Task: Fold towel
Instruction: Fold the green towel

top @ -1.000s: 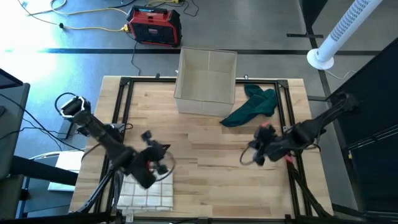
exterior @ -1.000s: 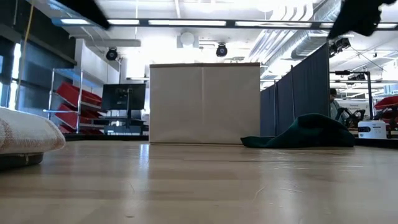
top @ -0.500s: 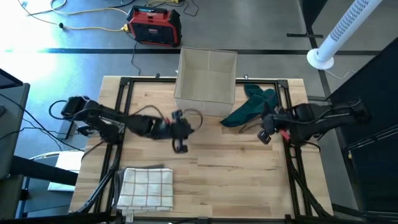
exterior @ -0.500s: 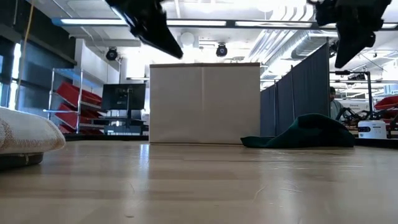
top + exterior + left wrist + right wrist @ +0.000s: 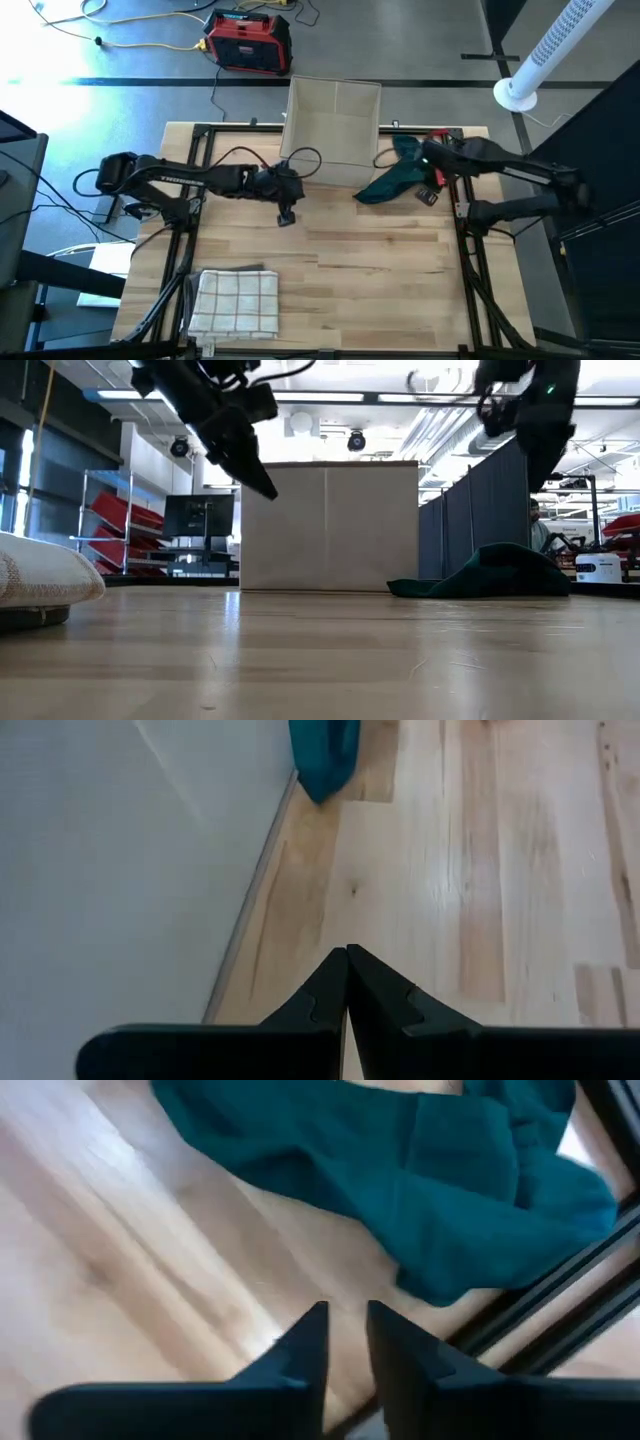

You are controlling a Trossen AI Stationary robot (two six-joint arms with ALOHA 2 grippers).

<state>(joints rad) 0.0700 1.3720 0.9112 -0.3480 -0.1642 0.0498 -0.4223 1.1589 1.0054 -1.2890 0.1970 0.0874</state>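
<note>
From above, our left gripper (image 5: pixel 285 216) has left the folded checked towel (image 5: pixel 235 302) and swung beside the box (image 5: pixel 331 130); our right gripper (image 5: pixel 428 194) now hovers by the crumpled teal towel (image 5: pixel 403 170). Left wrist view: fingers together. Right wrist view: fingers (image 5: pixel 300 1350) slightly apart above the teal cloth, so we judge it next.

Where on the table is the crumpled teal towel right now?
In the high view the teal towel lies crumpled at the table's far right, just right of the white box, with the right gripper beside it.
</note>
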